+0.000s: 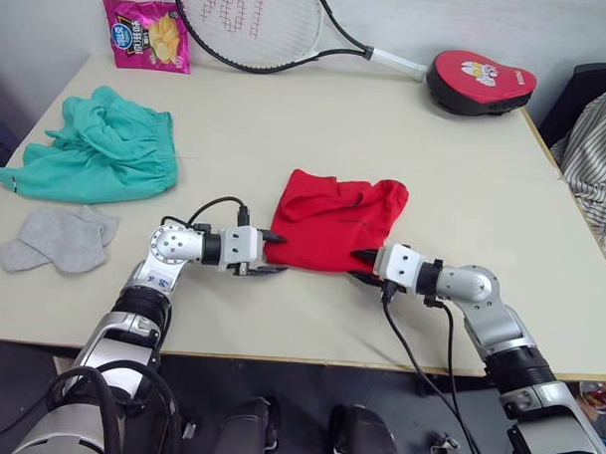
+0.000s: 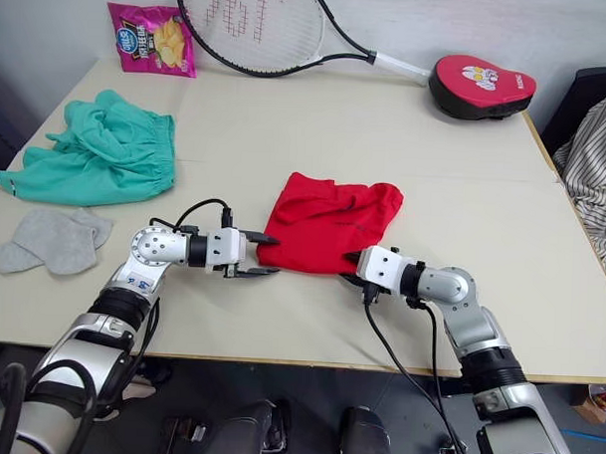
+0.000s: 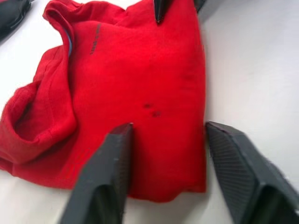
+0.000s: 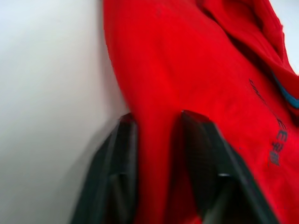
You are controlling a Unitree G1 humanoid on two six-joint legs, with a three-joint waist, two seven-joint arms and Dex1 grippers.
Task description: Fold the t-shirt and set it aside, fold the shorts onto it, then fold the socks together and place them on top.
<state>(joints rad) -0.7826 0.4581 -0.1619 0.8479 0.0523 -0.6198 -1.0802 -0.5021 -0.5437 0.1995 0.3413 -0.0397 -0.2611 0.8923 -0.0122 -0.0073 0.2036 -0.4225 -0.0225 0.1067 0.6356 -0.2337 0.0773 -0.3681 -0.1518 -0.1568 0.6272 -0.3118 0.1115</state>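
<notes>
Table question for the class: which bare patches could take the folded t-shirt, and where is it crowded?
Free: the table stretch between shorts, t-shirt and racket; also right of the t-shirt. Crowded: the left side with shorts and socks, and the far edge.

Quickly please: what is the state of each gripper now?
Left gripper: open, straddling the edge of the t-shirt.
Right gripper: shut on the t-shirt.

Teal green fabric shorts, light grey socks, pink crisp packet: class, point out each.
teal green fabric shorts (image 1: 97, 150), left eye view, middle of cloth
light grey socks (image 1: 59, 238), left eye view, centre
pink crisp packet (image 1: 147, 34), left eye view, front
</notes>
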